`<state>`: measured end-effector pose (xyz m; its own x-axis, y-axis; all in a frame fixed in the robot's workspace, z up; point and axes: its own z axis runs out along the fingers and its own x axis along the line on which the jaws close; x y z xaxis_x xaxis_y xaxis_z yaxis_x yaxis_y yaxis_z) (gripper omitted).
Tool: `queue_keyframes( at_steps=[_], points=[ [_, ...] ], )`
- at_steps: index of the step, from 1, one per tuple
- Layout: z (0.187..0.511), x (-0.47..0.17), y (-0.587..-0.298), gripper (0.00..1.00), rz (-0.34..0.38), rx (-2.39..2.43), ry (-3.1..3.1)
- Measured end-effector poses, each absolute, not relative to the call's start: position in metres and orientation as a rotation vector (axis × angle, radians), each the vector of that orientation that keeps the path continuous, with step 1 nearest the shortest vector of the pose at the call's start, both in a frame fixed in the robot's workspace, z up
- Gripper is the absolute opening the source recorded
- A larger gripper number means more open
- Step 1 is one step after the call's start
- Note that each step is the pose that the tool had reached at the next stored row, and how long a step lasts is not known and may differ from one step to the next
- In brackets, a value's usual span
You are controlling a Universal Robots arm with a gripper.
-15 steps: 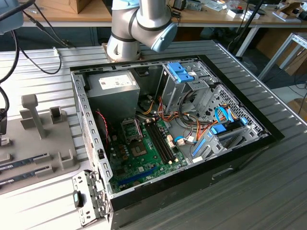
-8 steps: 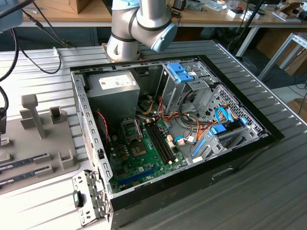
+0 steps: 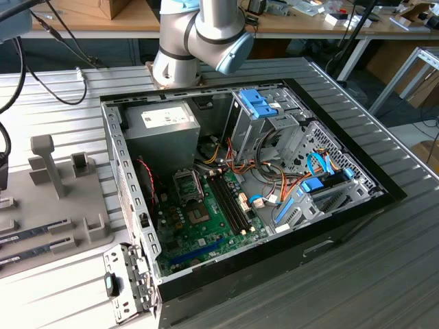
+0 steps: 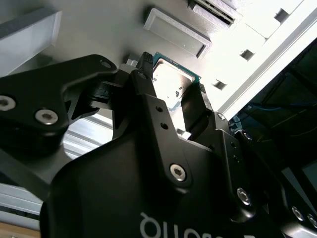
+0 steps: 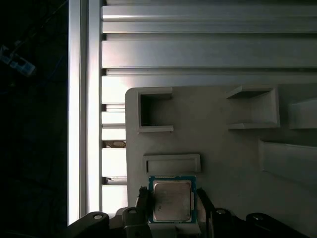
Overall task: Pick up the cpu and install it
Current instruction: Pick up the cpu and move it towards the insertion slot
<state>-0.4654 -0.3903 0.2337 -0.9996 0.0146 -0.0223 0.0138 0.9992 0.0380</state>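
Slatted table [image 5: 111, 163], then a grey tray [image 5: 233, 163] on it. The cpu [image 5: 171, 201], silver top up, is over the tray just beside its shallow rectangular frame [image 5: 172, 162]; resting or lifted cannot be told. Fingers [image 5: 144, 198] of the gripper [image 4: 171, 77] grip the cpu's two opposite edges.

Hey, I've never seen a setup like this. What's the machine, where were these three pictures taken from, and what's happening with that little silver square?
It is a robot arm standing by an open computer case. The exterior view comes from a camera off the arm; it shows the case's green circuit board and a grey parts tray. Both wrist views come from cameras riding on the arm, looking past its hand. The hand straddles the cpu, a small silver square chip at the grey tray. Whether it grips the chip, I cannot tell.
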Motion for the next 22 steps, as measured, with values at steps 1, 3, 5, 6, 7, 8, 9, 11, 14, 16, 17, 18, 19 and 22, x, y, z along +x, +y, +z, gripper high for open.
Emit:
queue_keyframes(
  at_steps=[1, 3, 5, 6, 7, 8, 9, 11, 14, 16, 17, 18, 19, 22],
  points=[
    [0.2341, -0.4654, -0.3903, 0.47, 0.059, 0.022, 3.118],
    [0.2350, -0.4654, -0.3903, 0.47, 0.059, 0.022, 3.118],
    [0.2359, -0.4654, -0.3903, 0.47, 0.059, 0.022, 3.118],
    [0.2364, -0.4654, -0.3903, 0.47, 0.059, 0.022, 3.118],
    [0.2367, -0.4654, -0.3903, 0.47, 0.059, 0.022, 3.118],
    [0.2370, -0.4654, -0.3903, 0.47, 0.059, 0.022, 3.118],
    [0.2373, -0.4654, -0.3903, 0.47, 0.059, 0.022, 3.118],
    [0.2380, -0.4654, -0.3903, 0.47, 0.059, 0.022, 3.118],
    [0.2393, -0.4654, -0.3903, 0.47, 0.059, 0.022, 3.118],
    [0.2402, -0.4654, -0.3903, 0.47, 0.059, 0.022, 3.119],
    [0.2408, -0.4654, -0.3903, 0.47, 0.059, 0.022, 3.119],
    [0.2412, -0.4654, -0.3903, 0.47, 0.059, 0.022, 3.118],
    [0.2417, -0.4654, -0.3903, 0.47, 0.059, 0.022, 3.118],
    [0.2431, -0.4654, -0.3903, 0.47, 0.059, 0.022, 3.118]
  ],
)
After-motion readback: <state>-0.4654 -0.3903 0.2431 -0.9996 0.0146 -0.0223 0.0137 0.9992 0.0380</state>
